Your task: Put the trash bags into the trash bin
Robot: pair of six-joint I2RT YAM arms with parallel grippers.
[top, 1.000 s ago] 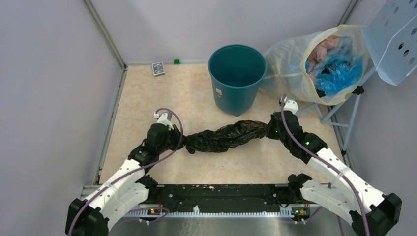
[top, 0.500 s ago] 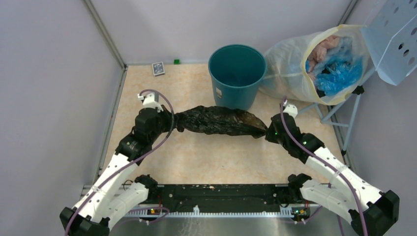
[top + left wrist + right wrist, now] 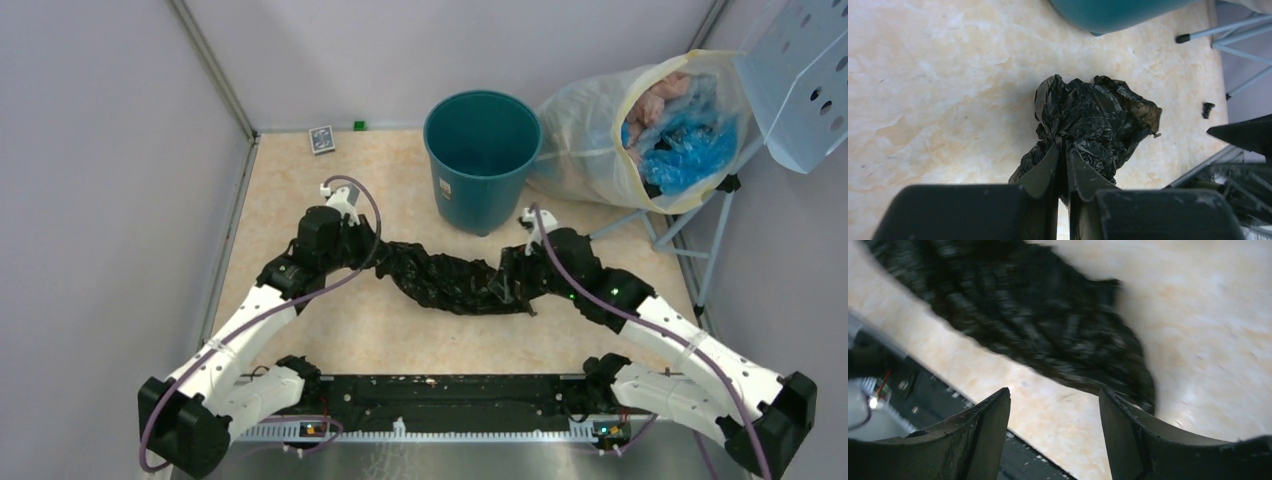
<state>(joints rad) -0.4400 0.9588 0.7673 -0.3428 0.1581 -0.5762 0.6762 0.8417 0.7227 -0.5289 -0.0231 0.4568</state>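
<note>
We are pinching the trash bags (image 3: 450, 280) in the narrow left gripper (image 3: 1064, 145). The right gripper (image 3: 1054, 395), gaping empty, must grip before lifting to the twelve-o'clock trash bin (image 3: 482, 150).

Plain lilac-grey walls (image 3: 90, 150) close in the left and back, with a slanted metal post (image 3: 215, 75) at the upper left. The worktop (image 3: 290, 190) is beige, marbled and evenly lit. At upper right, a translucent sack (image 3: 590, 140) leans beside a pale blue perforated panel (image 3: 800, 90) on thin metal legs (image 3: 714, 250).
</note>
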